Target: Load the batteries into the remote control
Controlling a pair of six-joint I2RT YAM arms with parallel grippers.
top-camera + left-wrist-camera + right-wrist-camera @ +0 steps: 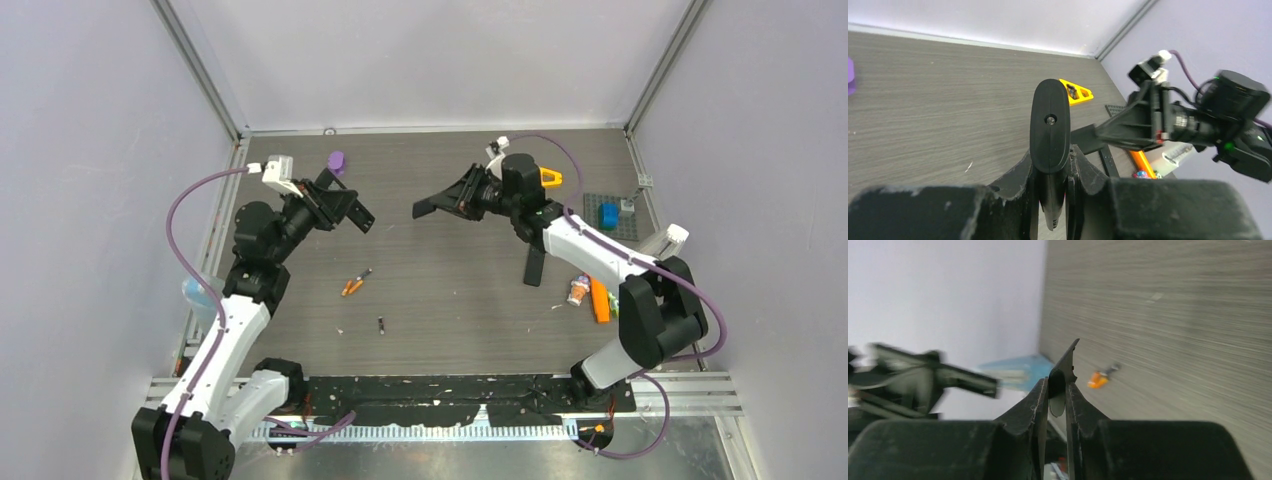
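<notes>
Done: left tool [1052, 157] pinches black remote [1049, 115]; right tool [1057, 390] pinches thin black plate [1066, 364], perhaps its cover | To do: batteries [352, 285] lie on table [460, 300], seemingly none loaded

Gap between facing jaws; batteries [354, 284] on table [450, 290] nearby.

Purple piece [337, 162], yellow wedge [550, 178], orange stick [599, 300] lie apart.

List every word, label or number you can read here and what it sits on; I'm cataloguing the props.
None can be read.
The black remote shows only a plain face, no print.
The small patterned item by the orange stick is too small to read.
</notes>
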